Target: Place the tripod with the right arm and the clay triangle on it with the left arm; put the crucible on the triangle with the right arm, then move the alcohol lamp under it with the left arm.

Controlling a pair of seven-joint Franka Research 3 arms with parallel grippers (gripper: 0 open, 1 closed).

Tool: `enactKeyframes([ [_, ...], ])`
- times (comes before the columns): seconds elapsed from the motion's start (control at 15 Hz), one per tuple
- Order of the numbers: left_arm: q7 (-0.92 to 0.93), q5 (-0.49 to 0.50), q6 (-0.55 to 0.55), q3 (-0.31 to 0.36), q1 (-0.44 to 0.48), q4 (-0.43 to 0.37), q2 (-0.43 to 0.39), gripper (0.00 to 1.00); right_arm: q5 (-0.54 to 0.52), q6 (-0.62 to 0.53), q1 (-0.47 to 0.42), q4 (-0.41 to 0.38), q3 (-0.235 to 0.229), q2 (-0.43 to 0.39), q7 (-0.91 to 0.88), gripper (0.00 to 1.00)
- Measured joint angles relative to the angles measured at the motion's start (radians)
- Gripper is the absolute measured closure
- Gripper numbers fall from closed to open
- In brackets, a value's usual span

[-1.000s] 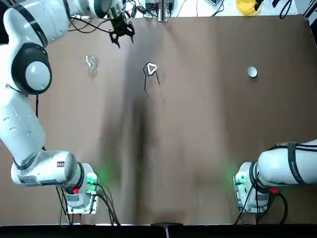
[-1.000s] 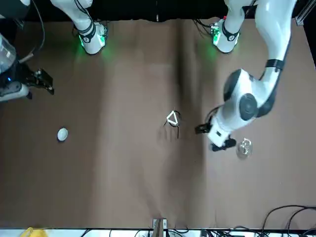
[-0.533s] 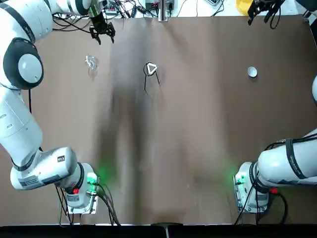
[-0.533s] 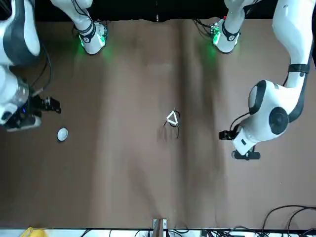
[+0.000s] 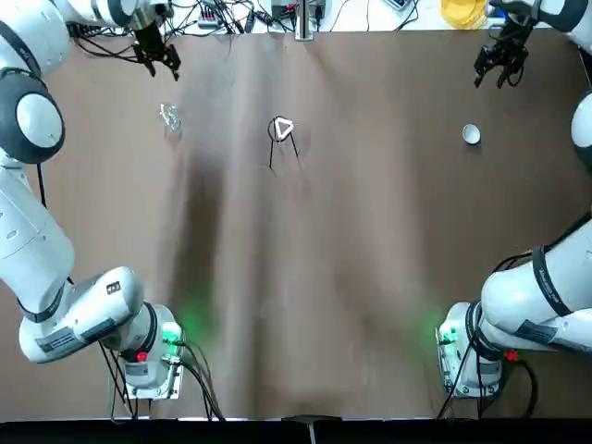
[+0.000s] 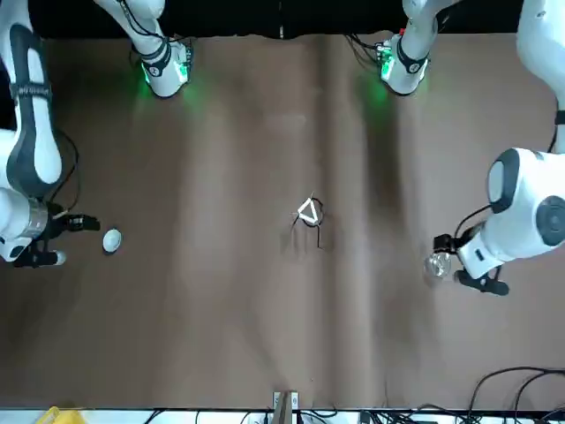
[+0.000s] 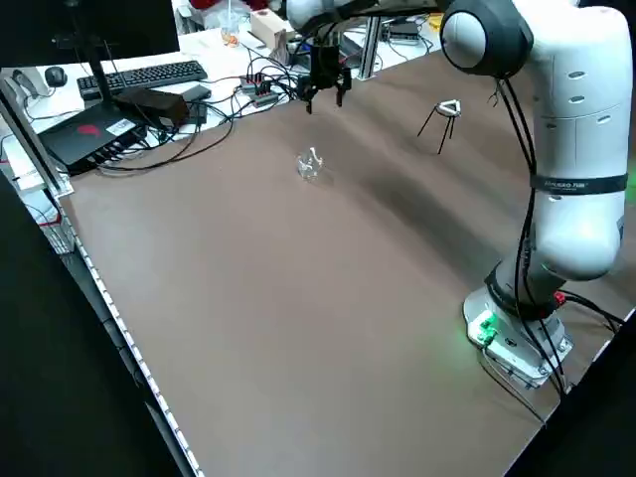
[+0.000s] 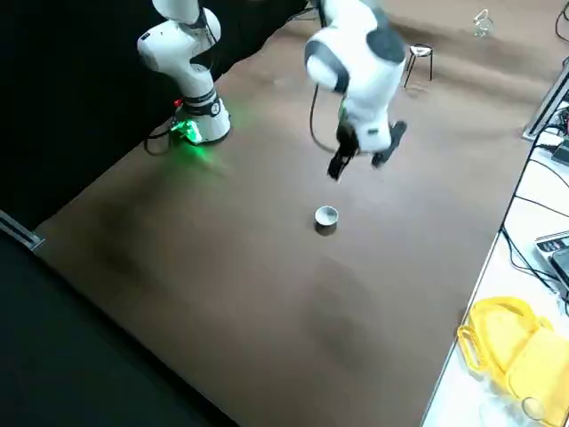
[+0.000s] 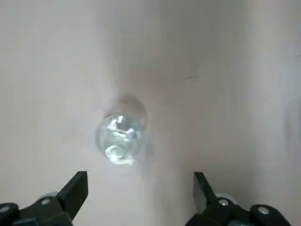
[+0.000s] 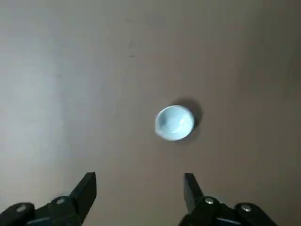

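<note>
Swinging in over the table since the earlier frame, the right gripper point(image 5: 495, 81), spread and empty, is nearing the crucible point(image 5: 472, 134), at three o'clock from the tripod point(image 5: 271, 154) bearing the clay triangle point(image 5: 277, 129); lifting it is likely coming next. The left gripper point(image 5: 164, 75), parted and empty, is hovering near the alcohol lamp point(image 5: 170, 117) at nine o'clock, brown tabletop point(image 5: 370, 277) spreading below, a monitor point(image 7: 40, 30) standing beyond.

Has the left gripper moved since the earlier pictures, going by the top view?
Yes. In the top view the left gripper has shifted left, away from the tripod, which stays in its place on the table.

The white clay triangle point(image 5: 284, 129) lies, seemingly flat, on the tripod point(image 5: 272, 131).
</note>
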Motion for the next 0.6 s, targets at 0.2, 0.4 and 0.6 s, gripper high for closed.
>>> enactKeyframes([
  [0.2, 0.154, 0.003, 0.000, 0.000, 0.061, 0.002, 0.000, 0.01, 0.000, 0.090, -0.064, -0.054, -0.001, 0.042, -0.104, 0.18],
  [0.4, 0.284, 0.004, 0.000, -0.001, 0.108, 0.007, -0.002, 0.01, -0.003, 0.100, -0.102, -0.074, -0.001, 0.075, -0.197, 0.22],
  [0.6, 0.415, 0.004, 0.007, -0.001, 0.139, 0.019, -0.002, 0.01, -0.003, 0.105, -0.125, -0.075, -0.001, 0.108, -0.269, 0.22],
])
